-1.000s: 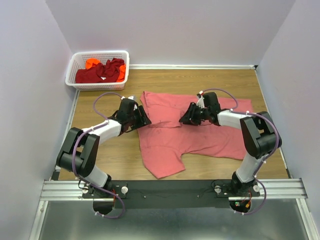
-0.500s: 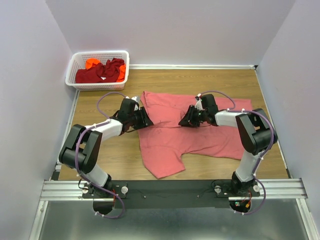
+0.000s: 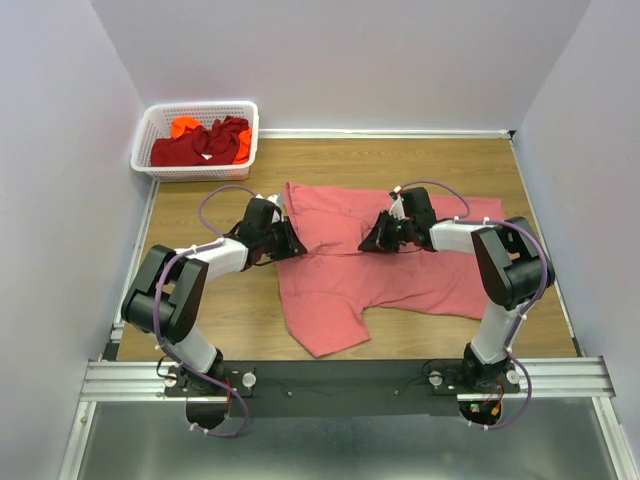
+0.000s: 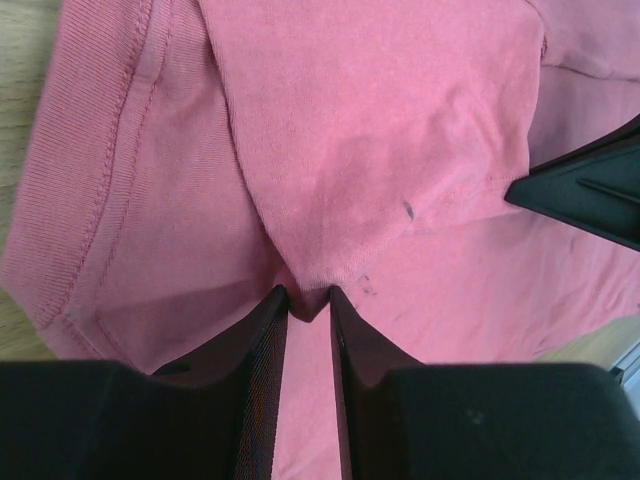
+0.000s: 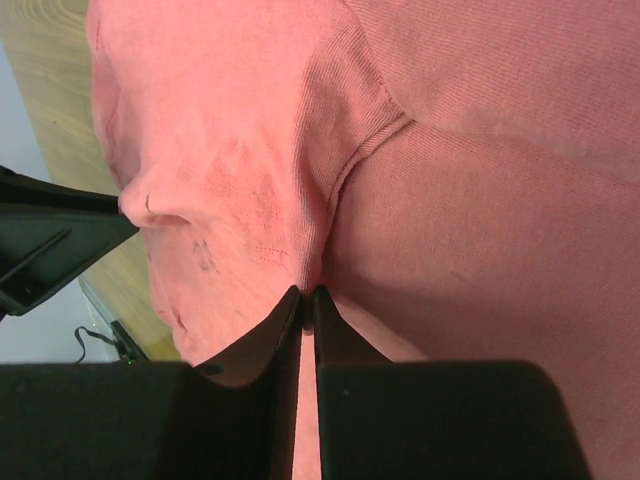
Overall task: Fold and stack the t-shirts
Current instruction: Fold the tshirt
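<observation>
The pink shirt (image 3: 400, 275) is spread flat on the table (image 3: 230, 310). A small fold of it is pinched in the left tool (image 4: 308, 295) and another in the right tool (image 5: 308, 292). With so little cloth caught, either pinch could be lost on lifting, and the fold spoiled.

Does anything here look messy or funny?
Yes. The pink t-shirt lies crooked and rumpled on the table, and the wrist views show small dark smudges on it. The dark red shirt and the orange shirt are heaped unfolded in the basket.
</observation>
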